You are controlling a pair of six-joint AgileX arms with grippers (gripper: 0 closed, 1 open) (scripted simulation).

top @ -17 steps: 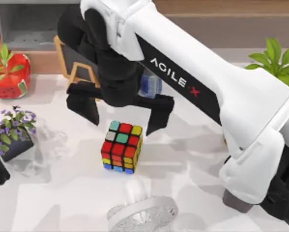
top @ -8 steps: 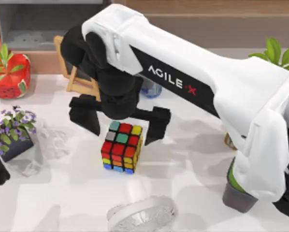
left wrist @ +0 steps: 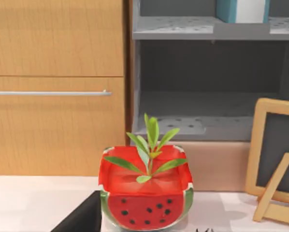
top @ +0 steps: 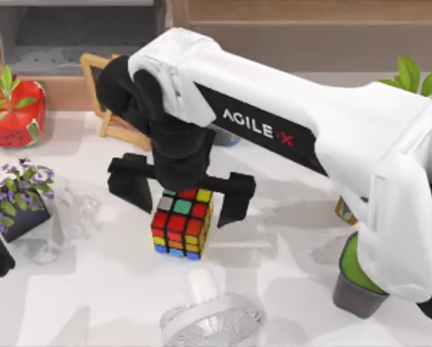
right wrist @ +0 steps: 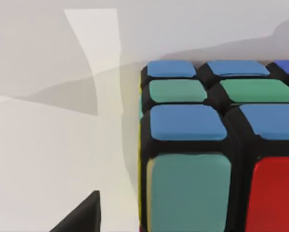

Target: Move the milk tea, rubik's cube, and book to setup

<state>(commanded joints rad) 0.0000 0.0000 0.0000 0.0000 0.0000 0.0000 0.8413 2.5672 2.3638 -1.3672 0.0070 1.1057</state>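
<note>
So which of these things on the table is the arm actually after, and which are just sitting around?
Part of the job:
- rubik's cube, with the right pincer open just above it

Just lying about:
- watermelon planter
- purple flower pot
- small chalkboard
- white fan
- green potted plant

The left arm sits parked at the table's left edge.

Clutter on my white table, seen from above.

A watermelon-shaped planter [top: 14,116] sits at the far left with a green sprig in it, a pot of purple flowers [top: 17,196] nearer on that side, a wooden-framed chalkboard [top: 109,101] toward the back, a white fan [top: 212,319] at the near edge, and a grey shelf unit [left wrist: 207,72] beside wooden drawers [left wrist: 55,87].
</note>
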